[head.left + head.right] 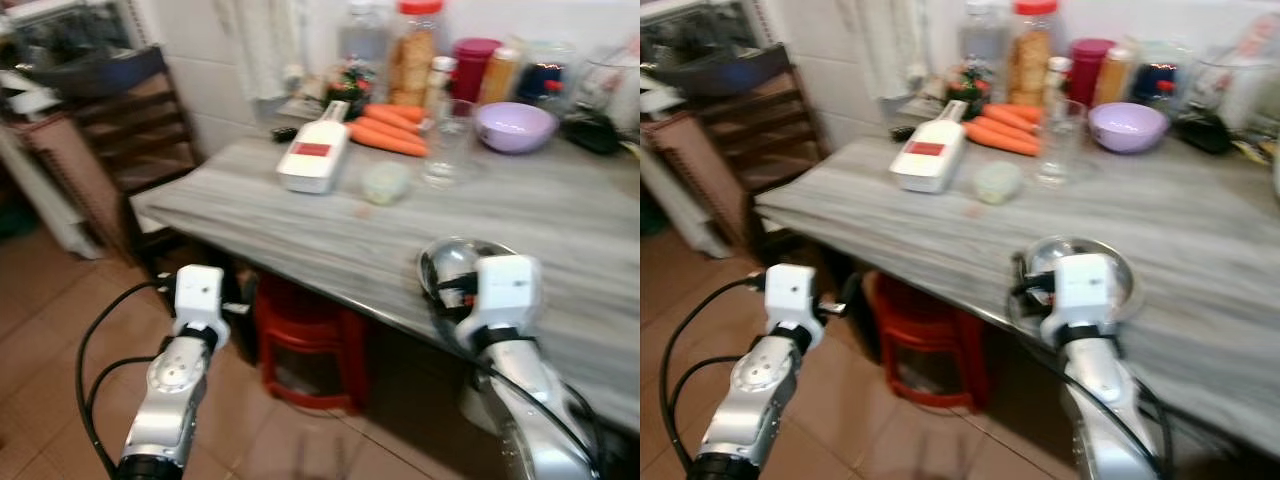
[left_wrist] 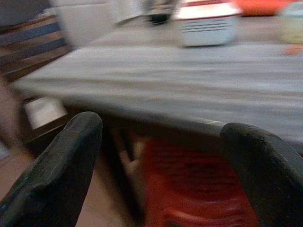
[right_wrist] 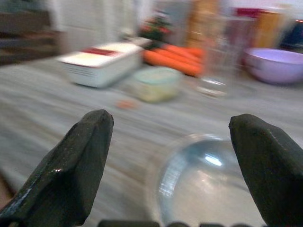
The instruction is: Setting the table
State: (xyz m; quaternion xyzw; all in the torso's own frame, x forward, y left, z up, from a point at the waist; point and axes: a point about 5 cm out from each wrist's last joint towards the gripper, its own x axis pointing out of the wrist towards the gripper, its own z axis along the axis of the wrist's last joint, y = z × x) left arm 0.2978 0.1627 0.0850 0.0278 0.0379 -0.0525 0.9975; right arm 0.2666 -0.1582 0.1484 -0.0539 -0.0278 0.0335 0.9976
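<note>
A shiny steel bowl [image 1: 450, 265] sits on the grey wood-grain table [image 1: 250, 215] near its front edge. My right gripper [image 3: 170, 124] is open above that bowl [image 3: 208, 184], its fingers spread no wider than the bowl. A clear glass [image 1: 447, 150] and a purple bowl [image 1: 514, 125] stand farther back. My left gripper [image 2: 161, 125] is open and empty. It hangs in front of the table's front edge, over the floor, at the end of my left arm [image 1: 198, 300].
Carrots [image 1: 390, 130], a white flat box with a red label [image 1: 315, 155] and a small pale green tub [image 1: 385, 182] lie mid-table. Jars and bottles [image 1: 415, 50] crowd the back. A red stool [image 1: 305, 340] stands under the table, and a dark wooden chair [image 1: 130, 130] at the left.
</note>
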